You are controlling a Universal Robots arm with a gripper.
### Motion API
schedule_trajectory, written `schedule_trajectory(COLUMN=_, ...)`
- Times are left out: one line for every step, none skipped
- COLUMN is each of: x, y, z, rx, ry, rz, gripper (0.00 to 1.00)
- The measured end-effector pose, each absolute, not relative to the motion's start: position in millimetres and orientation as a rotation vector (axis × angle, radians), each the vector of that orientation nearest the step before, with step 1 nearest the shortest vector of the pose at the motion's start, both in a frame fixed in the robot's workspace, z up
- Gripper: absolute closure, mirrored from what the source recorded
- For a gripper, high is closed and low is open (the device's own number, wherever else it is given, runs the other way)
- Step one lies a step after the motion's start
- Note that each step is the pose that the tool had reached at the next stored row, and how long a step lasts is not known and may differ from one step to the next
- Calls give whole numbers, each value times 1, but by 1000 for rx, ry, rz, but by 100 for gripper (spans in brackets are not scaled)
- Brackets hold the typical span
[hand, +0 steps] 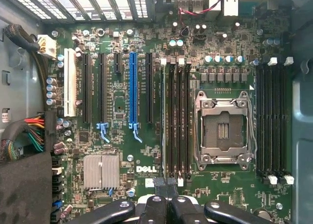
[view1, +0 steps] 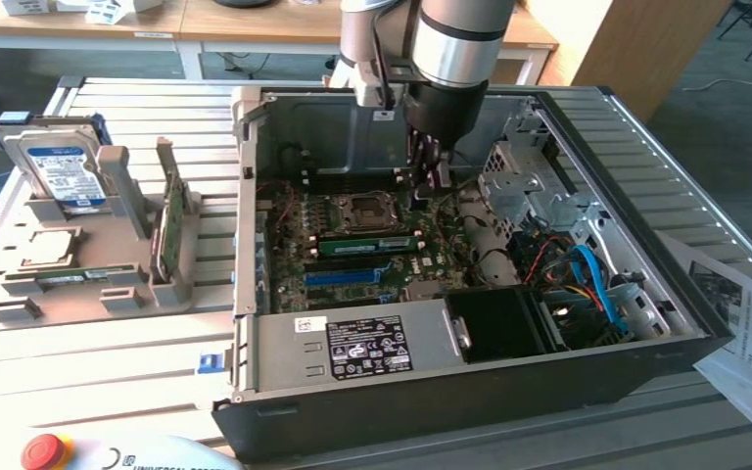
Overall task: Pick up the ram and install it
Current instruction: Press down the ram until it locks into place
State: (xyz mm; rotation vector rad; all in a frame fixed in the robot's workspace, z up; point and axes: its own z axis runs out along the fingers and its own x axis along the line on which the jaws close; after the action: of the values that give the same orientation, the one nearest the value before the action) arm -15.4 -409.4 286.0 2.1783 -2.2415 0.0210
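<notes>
The ram, a long thin green stick, is seen seated edgewise on the motherboard; the gripper is closed tight, with nothing seen held.

The open black metal computer case leaves room from above over the green motherboard at the exterior view's centre. A silver metal drive cage at centre right, tangled blue and red cables at lower right and a labelled silver power supply box at lower centre hem it in. The grey robot arm with its gripper blocks the upper middle.
</notes>
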Motion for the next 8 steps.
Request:
schedule_trajectory(x=-15, y=-409, z=286, rx=2178, ry=-2242, rz=21, gripper=89)
schedule_trajectory(x=-15, y=-409, z=286, rx=2178, ry=-2242, rz=21, gripper=89)
schedule_trajectory(x=-15, y=-409, z=286, rx=2178, ry=-2242, rz=21, gripper=89)
schedule_trajectory(x=-15, y=-409, z=286, rx=2178, ry=-2242, rz=21, gripper=89)
schedule_trajectory(x=-15, y=-409, z=286, rx=2178, ry=-2242, rz=21, gripper=89)
schedule_trajectory(x=-15, y=-409, z=286, rx=2178, ry=-2242, rz=21, gripper=89)
schedule_trajectory(x=-15, y=-409, z=285, rx=2179, ry=-2242, rz=20, gripper=89)
schedule_trajectory(x=-15, y=-409, z=285, rx=2179, ry=-2242, rz=20, gripper=89)
